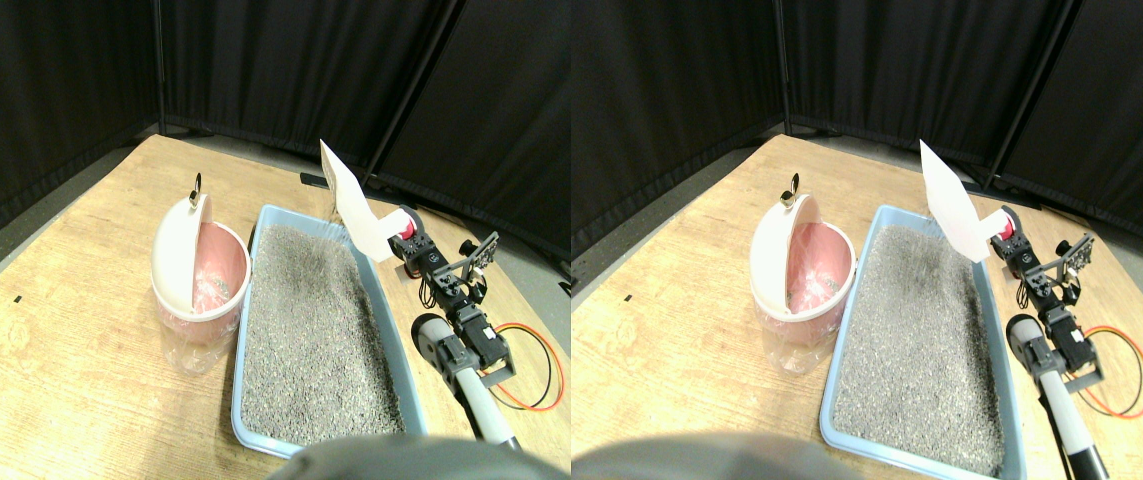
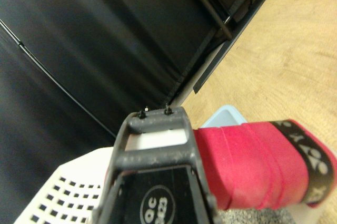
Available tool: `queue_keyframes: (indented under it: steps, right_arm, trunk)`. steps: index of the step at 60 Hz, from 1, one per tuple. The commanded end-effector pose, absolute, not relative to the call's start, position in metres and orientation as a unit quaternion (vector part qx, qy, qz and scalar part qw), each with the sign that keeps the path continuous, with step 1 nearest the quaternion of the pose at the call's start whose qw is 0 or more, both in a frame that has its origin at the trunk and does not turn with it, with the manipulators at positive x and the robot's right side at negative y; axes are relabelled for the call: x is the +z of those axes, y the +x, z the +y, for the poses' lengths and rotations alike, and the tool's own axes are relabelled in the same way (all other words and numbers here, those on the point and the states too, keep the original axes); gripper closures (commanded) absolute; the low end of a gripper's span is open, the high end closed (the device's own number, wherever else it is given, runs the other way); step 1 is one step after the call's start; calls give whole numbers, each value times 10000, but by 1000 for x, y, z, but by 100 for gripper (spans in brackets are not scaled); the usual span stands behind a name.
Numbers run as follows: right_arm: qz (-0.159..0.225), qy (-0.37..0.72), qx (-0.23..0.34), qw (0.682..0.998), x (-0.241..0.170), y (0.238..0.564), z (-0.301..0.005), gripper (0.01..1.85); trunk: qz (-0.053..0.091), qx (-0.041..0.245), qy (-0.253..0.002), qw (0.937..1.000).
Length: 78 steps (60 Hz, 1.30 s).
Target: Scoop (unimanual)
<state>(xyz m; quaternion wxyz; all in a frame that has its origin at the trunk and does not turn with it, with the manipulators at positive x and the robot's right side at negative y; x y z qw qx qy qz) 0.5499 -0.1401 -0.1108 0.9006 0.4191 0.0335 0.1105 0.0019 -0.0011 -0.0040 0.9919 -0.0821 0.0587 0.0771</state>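
A white slotted scoop (image 1: 351,200) hangs tilted in the air over the far right corner of the blue tray (image 1: 243,330). Grey litter (image 1: 316,320) fills the tray. The scoop's red-wrapped handle (image 1: 407,228) sits in my right gripper (image 1: 413,245), which is shut on it, just outside the tray's right rim. In the wrist view the red handle (image 2: 253,161) lies beside the dark jaw, the scoop's slotted blade (image 2: 68,197) shows beyond it, and a corner of the tray (image 2: 224,116) peeks out. No litter shows on the scoop.
A pink bin (image 1: 223,275) with a tilted white swing lid (image 1: 176,250) stands against the tray's left side. Orange and black cables (image 1: 541,370) loop on the wooden board right of the arm. Black curtain panels (image 1: 261,60) close off the back.
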Motion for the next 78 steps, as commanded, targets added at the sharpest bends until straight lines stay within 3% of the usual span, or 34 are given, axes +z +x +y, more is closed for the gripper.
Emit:
queue_keyframes:
  steps: [1, 11, 14, 36, 61, 64, 69, 73, 74, 78]
  right_arm:
    - [118, 4468, 1238, 8860, -101, 549, -133, 181]
    - [286, 4860, 1259, 8644, -108, 548, -130, 181]
    - [439, 5250, 1287, 8402, -110, 547, -129, 181]
    - [615, 5478, 1394, 8226, -115, 543, -124, 181]
    - [504, 5134, 1475, 8438, -114, 540, -126, 181]
    - [219, 4555, 1441, 8782, -111, 538, -127, 181]
    - [4, 3952, 1474, 9067, -106, 535, -127, 181]
    - [4, 3952, 1474, 9067, -106, 535, -127, 181]
    - [-135, 3344, 1553, 9294, -101, 533, -129, 181]
    - [-154, 3204, 1488, 9354, -99, 534, -130, 181]
  trunk:
    - [529, 853, -853, 9913]
    - [529, 853, -853, 9913]
    - [550, 871, -883, 9908]
    - [552, 859, -883, 9908]
    - [538, 884, -901, 9905]
    - [547, 894, -909, 9903]
    - [545, 899, -912, 9903]
    - [545, 899, -912, 9903]
    - [547, 912, -931, 9900]
    - [550, 919, -929, 9899]
